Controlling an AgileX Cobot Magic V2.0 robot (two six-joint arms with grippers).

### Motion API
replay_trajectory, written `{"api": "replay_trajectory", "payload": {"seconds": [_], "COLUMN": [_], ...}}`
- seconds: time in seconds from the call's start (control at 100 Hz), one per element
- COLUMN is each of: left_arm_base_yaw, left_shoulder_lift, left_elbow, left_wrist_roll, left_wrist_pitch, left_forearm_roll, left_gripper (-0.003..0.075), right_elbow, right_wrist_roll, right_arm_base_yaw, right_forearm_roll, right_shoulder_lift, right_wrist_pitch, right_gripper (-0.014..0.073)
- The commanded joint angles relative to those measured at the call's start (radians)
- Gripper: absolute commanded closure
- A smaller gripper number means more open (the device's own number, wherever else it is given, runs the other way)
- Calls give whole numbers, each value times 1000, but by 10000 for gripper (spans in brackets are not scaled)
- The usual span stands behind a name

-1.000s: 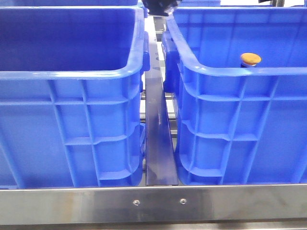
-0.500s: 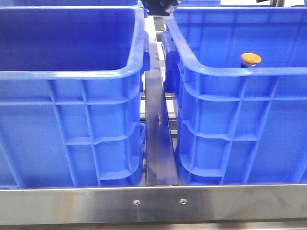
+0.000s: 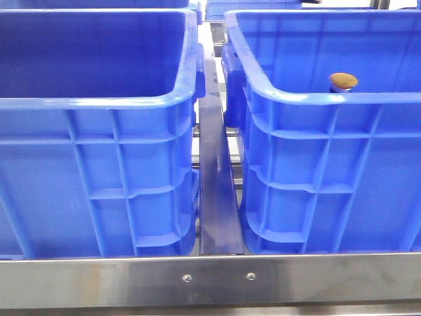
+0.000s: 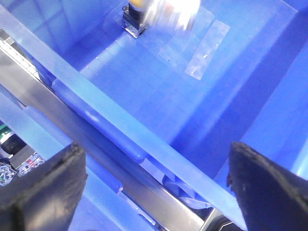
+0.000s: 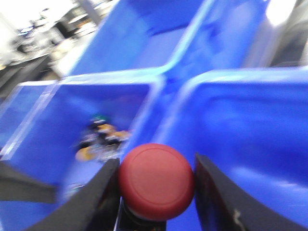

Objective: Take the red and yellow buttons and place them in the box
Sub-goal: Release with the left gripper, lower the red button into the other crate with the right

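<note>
Two deep blue crates stand side by side in the front view, the left one (image 3: pixel 99 99) and the right one (image 3: pixel 329 105). The yellow-orange button (image 3: pixel 343 81) stands inside the right crate, its domed cap just above the near rim. My right gripper (image 5: pixel 156 188) is shut on the red button (image 5: pixel 156 178), held high above the crates. My left gripper (image 4: pixel 154 187) is open and empty above a crate rim (image 4: pixel 144 139); a blurred yellow-topped button (image 4: pixel 134 14) stands on that crate's floor. Neither gripper shows in the front view.
A steel rail (image 3: pixel 214 164) runs between the two crates, and a steel bar (image 3: pixel 210 280) crosses the front. The right wrist view shows a blurred heap of small parts (image 5: pixel 101 137) in another blue crate. Small parts (image 4: pixel 17 154) lie in the neighbouring crate in the left wrist view.
The dark arm part at the top middle of the front view has gone out of view. The yellow button's cap looks duller. The crates have not moved.
</note>
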Motion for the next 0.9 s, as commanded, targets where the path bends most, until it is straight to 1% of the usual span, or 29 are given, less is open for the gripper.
{"api": "replay_trajectory", "payload": {"seconds": [0.0, 0.11, 0.22, 0.36, 0.53, 0.72, 0.78, 0.89], "left_arm_base_yaw": [-9, -9, -9, -9, -9, -9, -9, -9], "left_shoulder_lift": [-43, -43, -43, -43, -43, -43, -43, -43], "left_elbow": [-36, -36, -36, -36, -36, -36, -36, -36], "left_wrist_roll": [1, 1, 1, 1, 1, 1, 1, 1], "left_wrist_pitch": [-56, -56, -56, -56, -56, -56, -56, -56], "left_forearm_roll": [-9, 4, 17, 28, 28, 28, 28, 28], "left_gripper": [153, 153, 153, 153, 153, 153, 153, 153], "right_elbow": [-34, -34, -34, -20, 42, 117, 127, 129], "right_wrist_roll": [-57, -94, -95, -99, -134, -138, -138, -139], "right_arm_base_yaw": [-47, -75, -78, -78, -78, -78, -78, -78], "right_forearm_roll": [39, -34, -131, -178, -184, -182, -182, -182], "right_shoulder_lift": [-55, -76, -94, -110, -114, -114, -114, -112], "right_wrist_pitch": [-3, -66, -182, -333, -471, -677, -702, -700], "right_gripper": [484, 484, 484, 484, 484, 484, 484, 484]}}
